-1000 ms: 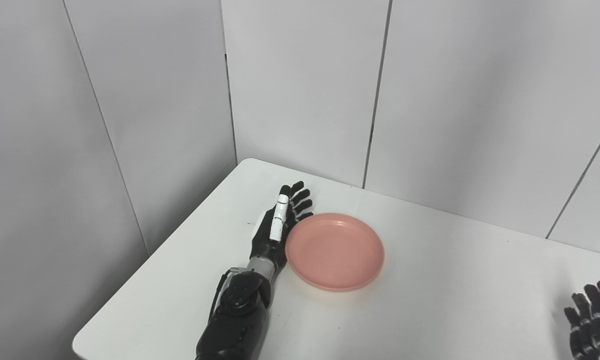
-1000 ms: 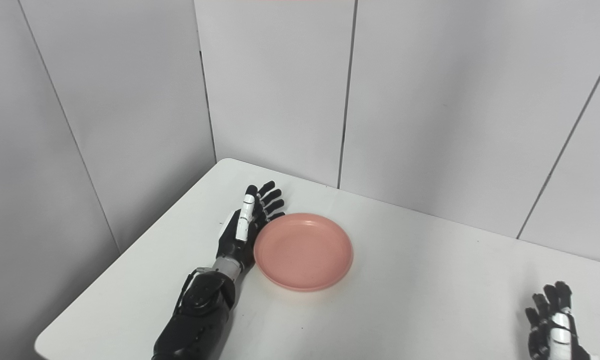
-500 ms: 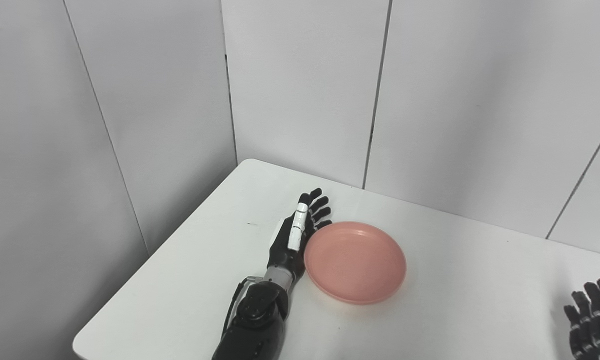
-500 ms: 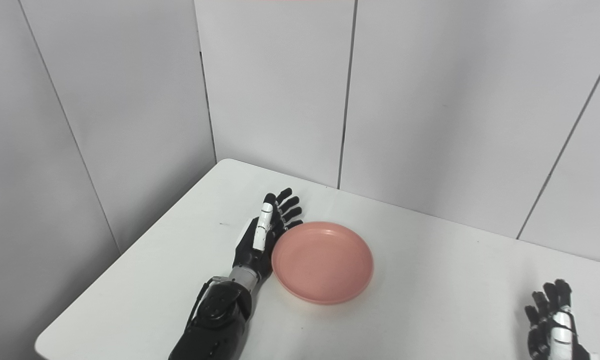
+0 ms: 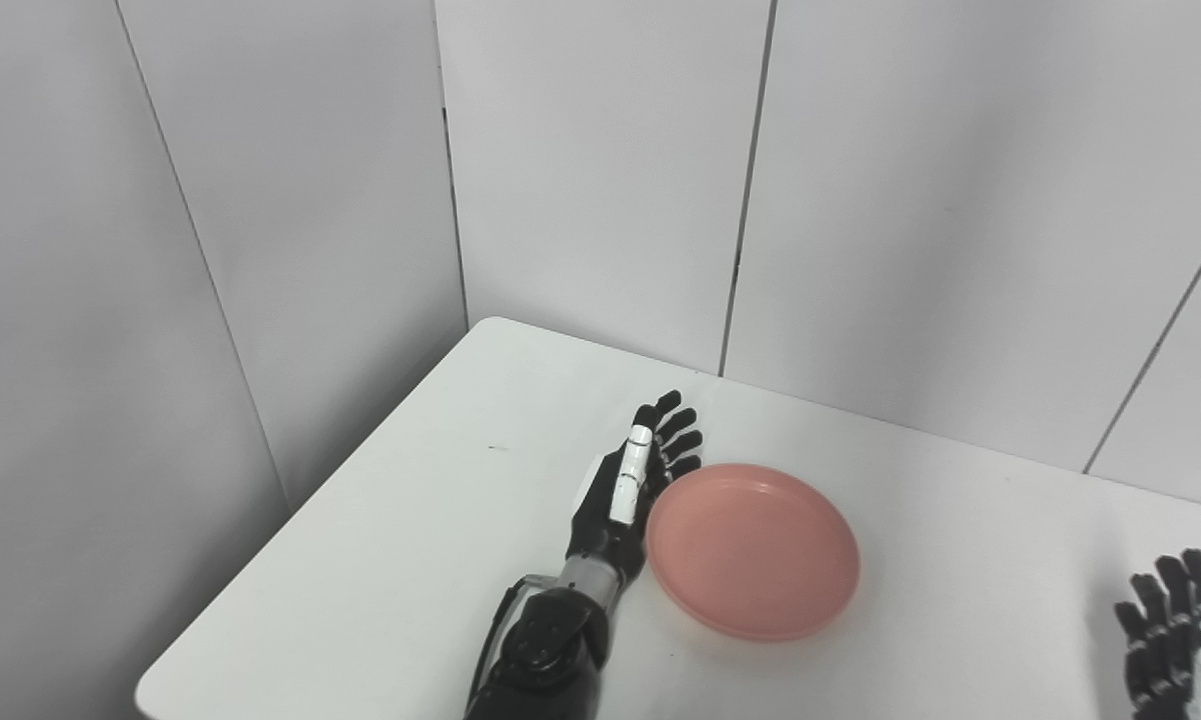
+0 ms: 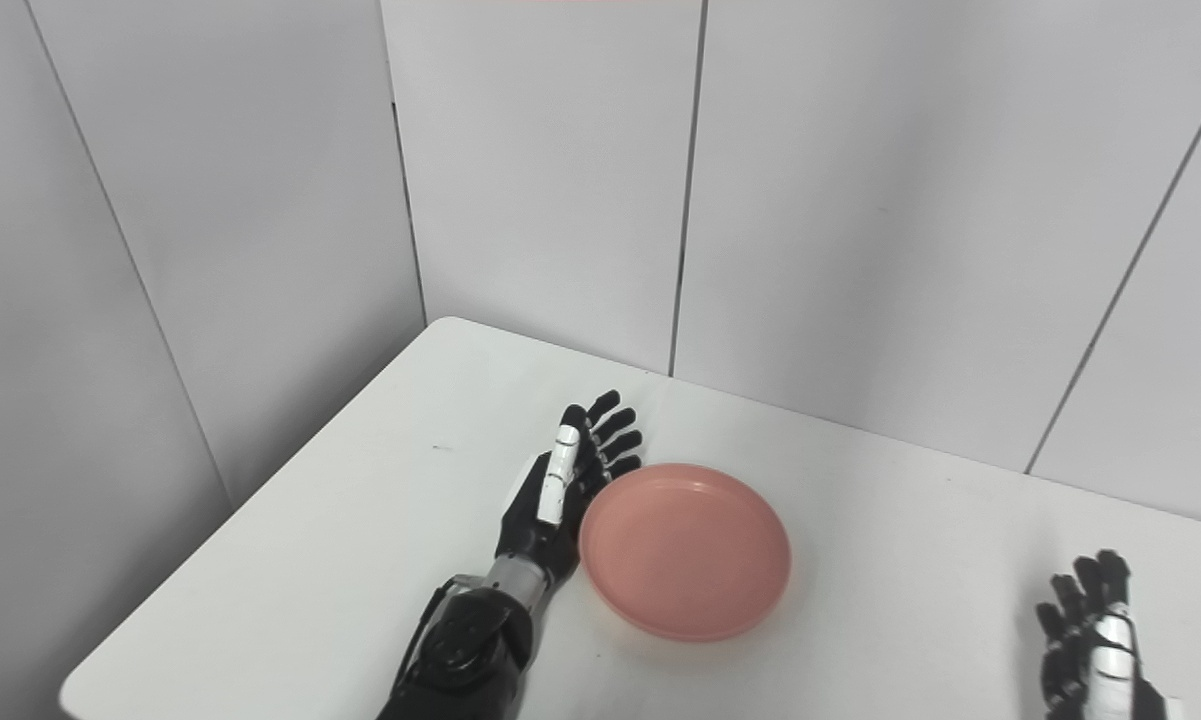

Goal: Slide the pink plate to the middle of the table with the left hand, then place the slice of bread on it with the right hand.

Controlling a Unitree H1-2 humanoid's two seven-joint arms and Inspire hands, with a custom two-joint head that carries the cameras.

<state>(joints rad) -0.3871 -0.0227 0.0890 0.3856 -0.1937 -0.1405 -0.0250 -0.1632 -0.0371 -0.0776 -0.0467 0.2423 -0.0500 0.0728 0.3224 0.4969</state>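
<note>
Now, my left hand point(image 5: 628, 492): flat and edge-on, fingers straight and apart, gripping nothing.
Contact: its palm side lies against the plate's rim at the plate's 9 o'clock; the fingers point(image 5: 676, 432) reach past the rim toward 12.
Left arm point(image 5: 540, 650): comes up from the bottom edge, at about 7 o'clock of the plate.
Plate point(image 5: 755, 548): pink, shallow, nothing in it, flat on the table.
Right hand point(image 6: 1095, 632): well apart from the plate at its 4 o'clock, low at the picture's corner, fingers spread and upright, holding nothing.
Table point(image 5: 390, 560): white, its far corner at 11 o'clock of my left hand.
Walls point(image 5: 600, 170): grey panels behind the table at 12.
Bread: I see none in either view.
</note>
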